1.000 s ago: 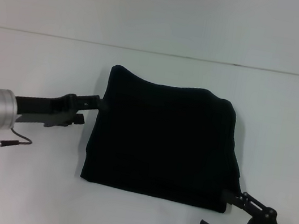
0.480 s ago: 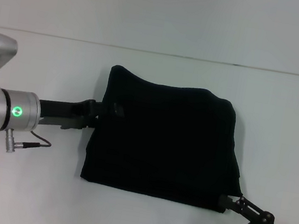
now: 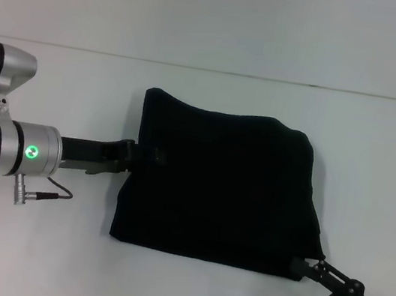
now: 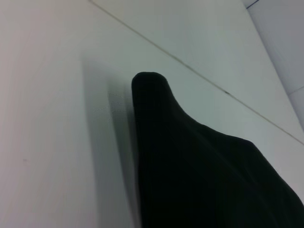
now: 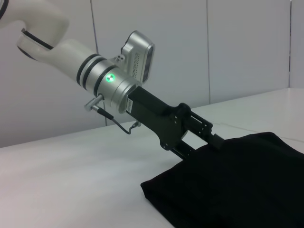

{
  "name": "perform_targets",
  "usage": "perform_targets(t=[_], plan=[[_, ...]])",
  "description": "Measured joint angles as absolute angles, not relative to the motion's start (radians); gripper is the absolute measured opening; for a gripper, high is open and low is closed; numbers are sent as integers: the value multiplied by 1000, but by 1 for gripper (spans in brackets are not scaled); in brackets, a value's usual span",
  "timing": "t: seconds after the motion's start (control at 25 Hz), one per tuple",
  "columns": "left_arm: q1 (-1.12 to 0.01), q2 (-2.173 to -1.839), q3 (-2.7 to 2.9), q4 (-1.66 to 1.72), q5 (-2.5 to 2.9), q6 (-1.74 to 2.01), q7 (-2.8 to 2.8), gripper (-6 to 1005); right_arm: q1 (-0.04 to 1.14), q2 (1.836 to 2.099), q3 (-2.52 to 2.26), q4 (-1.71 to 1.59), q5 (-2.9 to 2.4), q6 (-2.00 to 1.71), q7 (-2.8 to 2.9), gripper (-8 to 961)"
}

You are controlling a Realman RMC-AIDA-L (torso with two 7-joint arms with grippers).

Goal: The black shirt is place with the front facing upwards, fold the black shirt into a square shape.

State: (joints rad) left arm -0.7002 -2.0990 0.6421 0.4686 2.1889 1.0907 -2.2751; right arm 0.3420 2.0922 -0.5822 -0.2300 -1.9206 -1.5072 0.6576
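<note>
The black shirt [image 3: 218, 186] lies folded into a thick, roughly square bundle in the middle of the white table [image 3: 28, 256], its far edge slightly wavy and one far corner standing up in a small rounded peak that shows plainly in the left wrist view [image 4: 199, 166]. No lettering or label shows on the upper face. The left gripper [image 3: 144, 153] reaches in low from the shirt's left side, one finger lying on top of the cloth and the other down at the edge, so that it pinches the shirt's left border; the right wrist view shows the same hold, with the fingers [image 5: 214, 139] closed over the fabric at the bundle's edge [image 5: 237, 185]. The right gripper [image 3: 296, 290] sits at the shirt's near right corner, its upper finger tip touching that corner, its lower finger well apart and nearer the robot, jaws spread and holding nothing.
</note>
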Motion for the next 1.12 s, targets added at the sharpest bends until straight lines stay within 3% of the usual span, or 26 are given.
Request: perform_targets(t=[0.24, 0.88, 1.12], plan=[[-689, -2100, 633, 469, 2179, 1086, -2270, 463, 342, 2092, -579, -230, -1921, -1509, 658, 837], [-607, -2114, 618, 484, 2076, 1141, -2266, 88, 343, 2092, -570, -238, -1913, -1511, 658, 836], [-560, -2133, 606, 530, 2065, 1157, -2263, 87, 350, 2093, -569, -239, -1913, -1511, 658, 837]])
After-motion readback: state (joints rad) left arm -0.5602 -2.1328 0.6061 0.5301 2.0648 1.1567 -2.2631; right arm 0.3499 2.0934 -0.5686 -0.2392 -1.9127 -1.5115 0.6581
